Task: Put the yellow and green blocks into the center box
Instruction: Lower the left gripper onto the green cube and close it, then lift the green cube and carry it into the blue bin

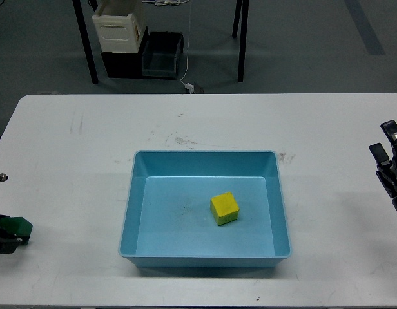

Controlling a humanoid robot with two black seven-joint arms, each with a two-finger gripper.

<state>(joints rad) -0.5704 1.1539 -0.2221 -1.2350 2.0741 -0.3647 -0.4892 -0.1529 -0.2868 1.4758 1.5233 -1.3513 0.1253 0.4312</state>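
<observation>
A yellow block (224, 208) lies inside the blue box (131, 193) in the middle of the white table, right of the box's centre. A green block (20, 228) is at the far left edge of the table, held in my left gripper (8, 237), whose dark fingers close on its near side. Only the tip of that gripper shows. My right gripper (387, 161) is at the far right edge of the table, away from the box, with its two fingers apart and nothing between them.
The white table (205, 122) carries only the box and the two blocks. Beyond its far edge are black table legs (87, 45), a white crate (118, 26) and dark bins (161, 55) on the floor.
</observation>
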